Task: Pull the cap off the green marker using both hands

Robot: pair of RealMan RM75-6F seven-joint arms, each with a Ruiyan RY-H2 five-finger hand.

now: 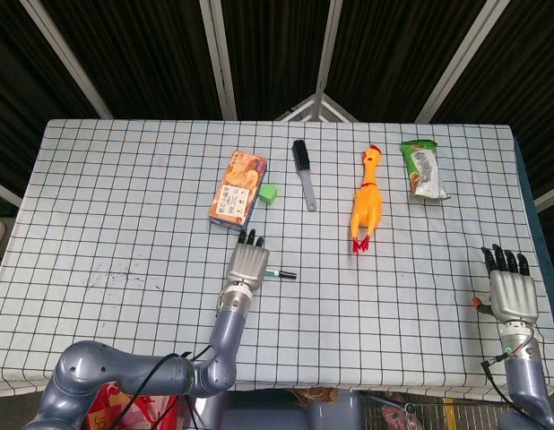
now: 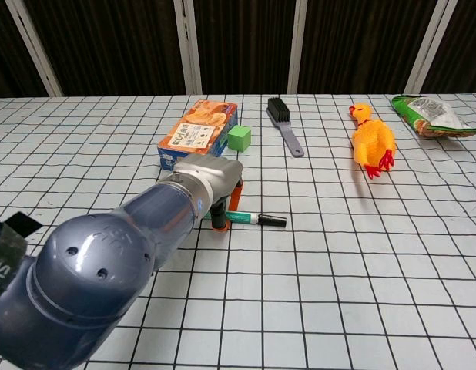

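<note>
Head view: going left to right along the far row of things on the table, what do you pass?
Orange snack box → green cube → black brush → yellow rubber chicken → green snack bag.
</note>
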